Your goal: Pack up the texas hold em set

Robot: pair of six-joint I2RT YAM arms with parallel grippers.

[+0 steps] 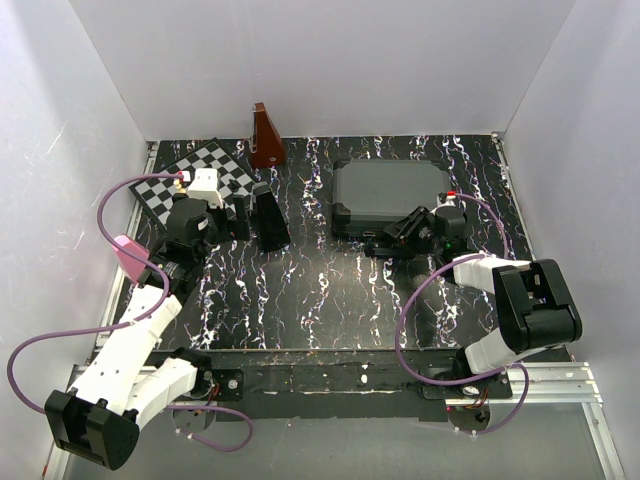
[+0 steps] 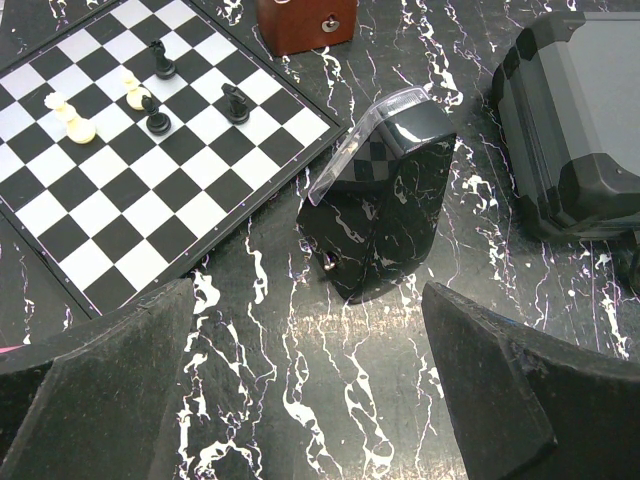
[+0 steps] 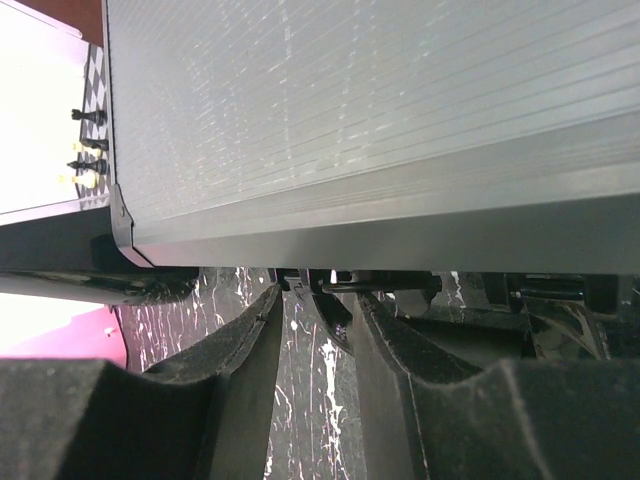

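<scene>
Case (image 1: 390, 190), grey and hard-shelled, lies closed and flat on the marbled bench (image 1: 320, 290), in the upper right of the overhead view. The right gripper (image 1: 395, 238) sits at its near edge. From the right wrist, its jaws stand narrowly apart against the dark hardware along that edge of the case (image 3: 400, 120), and whether they pinch it cannot be told. The left gripper (image 1: 232, 215) hovers in the left half of the frame with its jaws spread wide and empty. Ahead of it stands a glossy black wedge (image 2: 385, 200), between the chessboard (image 2: 150, 190) at upper left and the case's corner at right. A brown pyramid (image 1: 264, 138) stands against the back wall.
</scene>
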